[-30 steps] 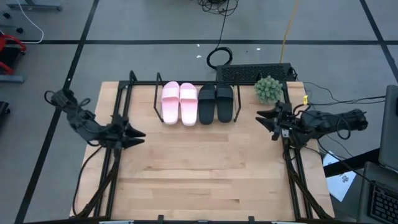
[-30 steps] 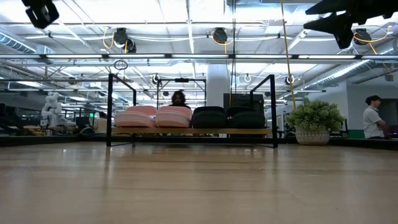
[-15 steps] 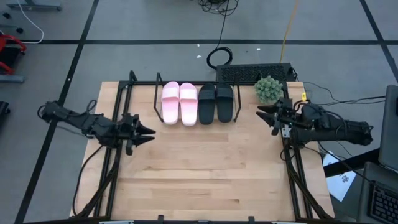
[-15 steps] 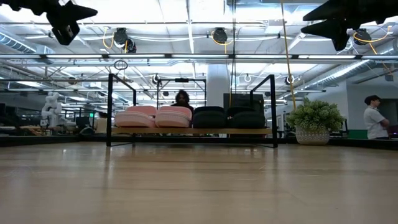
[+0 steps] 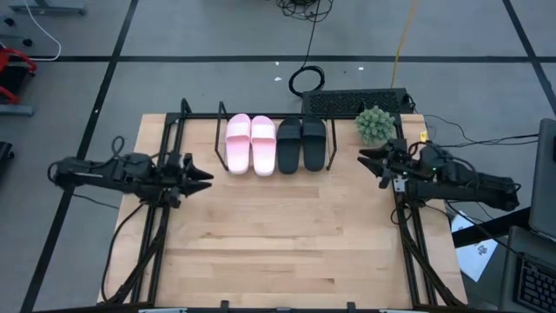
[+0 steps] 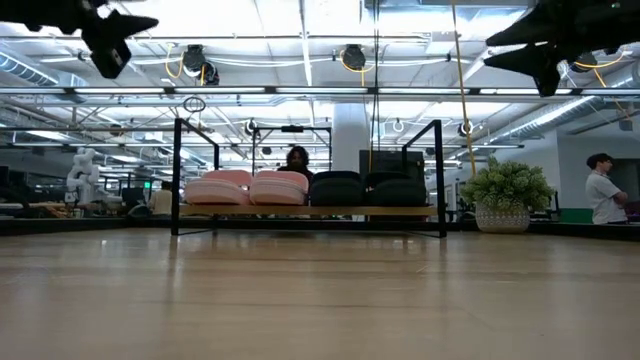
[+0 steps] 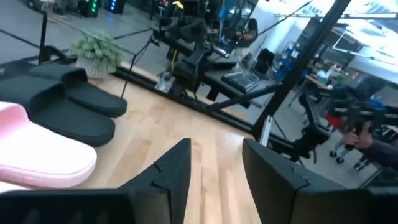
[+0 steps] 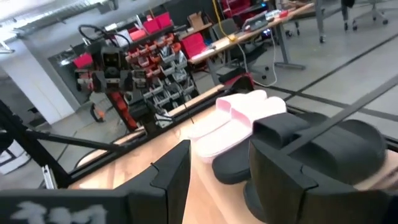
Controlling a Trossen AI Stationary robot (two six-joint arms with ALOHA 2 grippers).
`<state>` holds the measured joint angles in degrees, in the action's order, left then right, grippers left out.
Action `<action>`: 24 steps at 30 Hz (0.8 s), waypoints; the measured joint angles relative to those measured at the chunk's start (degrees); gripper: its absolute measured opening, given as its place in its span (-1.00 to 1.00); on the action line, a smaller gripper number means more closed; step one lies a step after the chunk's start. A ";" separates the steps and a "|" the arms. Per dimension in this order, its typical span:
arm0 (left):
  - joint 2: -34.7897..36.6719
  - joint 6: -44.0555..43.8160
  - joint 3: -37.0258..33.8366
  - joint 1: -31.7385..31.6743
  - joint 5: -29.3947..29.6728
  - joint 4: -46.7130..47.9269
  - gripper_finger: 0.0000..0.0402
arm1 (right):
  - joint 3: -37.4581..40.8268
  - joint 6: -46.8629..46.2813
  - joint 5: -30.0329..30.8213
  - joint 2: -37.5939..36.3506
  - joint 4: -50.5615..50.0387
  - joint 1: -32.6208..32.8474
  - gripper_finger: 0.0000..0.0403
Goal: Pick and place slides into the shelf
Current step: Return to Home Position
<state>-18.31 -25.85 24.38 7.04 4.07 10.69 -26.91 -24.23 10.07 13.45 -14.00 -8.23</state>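
Observation:
The pale pink pair of slides (image 5: 250, 143) and the black pair (image 5: 301, 143) lie side by side, soles down, on the shelf's wooden board (image 6: 310, 211) at the table's far side; the black rod frame (image 5: 219, 130) stands around them. They also show in the left wrist view (image 7: 43, 155) and the right wrist view (image 8: 242, 118). My left gripper (image 5: 206, 176) is open and empty, high above the table's left side, left of the shelf. My right gripper (image 5: 365, 162) is open and empty, high at the table's right side, right of the shelf.
A small potted plant (image 5: 374, 124) stands at the far right corner beside a black keyboard (image 5: 352, 102). Black arm frames run along the table's left edge (image 5: 156, 243) and right edge (image 5: 415, 243). Bare wooden tabletop (image 5: 287, 235) lies in front of the shelf. A person (image 6: 601, 190) stands in the room behind.
My left gripper has gone toward the table's far edge and a little right, nearer the shelf, and its arm has swung to lie level. My right gripper has kept about its place while its arm behind has shifted. The slides have not moved.

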 joint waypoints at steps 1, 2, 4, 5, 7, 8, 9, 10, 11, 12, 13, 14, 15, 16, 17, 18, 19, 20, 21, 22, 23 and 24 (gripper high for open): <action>-0.89 0.25 -0.95 0.32 0.39 -1.70 -0.28 | 1.13 0.01 -0.17 0.28 1.94 0.00 -0.24; -1.75 0.59 -1.89 0.59 0.58 -2.88 -0.28 | 2.30 0.12 -0.61 0.64 3.84 0.00 -0.24; -2.98 1.05 -3.39 0.95 1.19 -5.35 -0.28 | 4.67 0.51 -1.36 1.24 6.89 0.00 -0.24; -3.20 1.15 -4.19 0.95 1.49 -6.71 -0.28 | 5.87 0.44 -1.40 1.37 8.44 0.00 -0.24; -2.99 0.80 -5.28 0.94 1.57 -7.33 -0.28 | 7.86 -0.29 -1.31 1.26 10.37 -0.03 -0.24; -2.78 0.72 -5.58 0.93 1.53 -7.46 -0.28 | 8.73 -0.52 -1.28 1.22 10.71 -0.04 -0.24; -2.37 0.76 -5.91 0.93 1.43 -7.64 -0.28 | 9.63 -0.56 -1.30 1.21 11.18 -0.04 -0.24; -1.90 0.94 -6.21 0.93 1.16 -7.58 -0.28 | 10.58 -0.55 -1.39 1.22 11.84 -0.04 -0.24; -1.48 1.45 -6.37 0.93 0.89 -7.51 -0.28 | 11.34 -0.15 -1.75 1.20 12.59 -0.04 -0.24; -1.11 2.36 -6.47 0.93 0.58 -7.62 -0.28 | 11.75 0.89 -2.94 1.20 13.11 -0.04 -0.24; -0.53 3.40 -6.72 0.93 0.23 -7.64 -0.28 | 11.99 1.97 -4.39 1.16 13.35 -0.04 -0.24; -0.02 4.43 -7.01 0.93 -0.10 -7.62 -0.28 | 12.13 2.51 -5.85 1.16 13.43 -0.04 -0.24; 0.37 5.13 -7.29 0.93 -0.63 -7.66 -0.28 | 12.28 2.71 -7.16 1.16 13.49 -0.04 -0.24; 0.82 5.66 -7.75 0.93 -1.00 -7.72 -0.28 | 12.36 2.80 -8.14 1.17 13.37 -0.04 -0.24; 1.28 6.04 -8.41 0.93 -1.08 -7.63 -0.28 | 12.39 3.27 -9.10 1.18 13.33 -0.04 -0.24; 1.63 6.41 -9.07 0.93 -1.12 -7.58 -0.28 | 12.39 4.06 -10.18 1.16 13.39 -0.04 -0.24; 1.93 6.63 -9.80 0.94 -1.12 -7.59 -0.28 | 12.39 4.73 -10.49 1.16 13.42 -0.04 -0.24; 2.22 6.81 -10.63 0.95 -1.12 -7.64 -0.28 | 12.39 5.40 -10.58 1.16 13.42 -0.04 -0.24; 2.46 7.11 -11.50 0.95 -1.15 -7.81 -0.28 | 12.39 6.22 -10.60 1.18 13.40 -0.04 -0.24; 2.68 7.38 -12.37 0.95 -1.20 -8.13 -0.28 | 12.39 7.09 -10.62 1.17 13.40 -0.04 -0.24; 2.83 7.65 -13.39 0.95 -1.34 -8.91 -0.28 | 12.39 7.77 -10.60 1.16 13.39 -0.04 -0.24; 3.02 8.01 -14.26 0.93 -1.46 -9.65 -0.28 | 12.39 8.41 -10.60 1.16 13.34 -0.04 -0.24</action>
<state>-15.30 -17.85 10.11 7.97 2.61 1.04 -14.52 -15.82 -0.54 14.61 -0.66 -8.27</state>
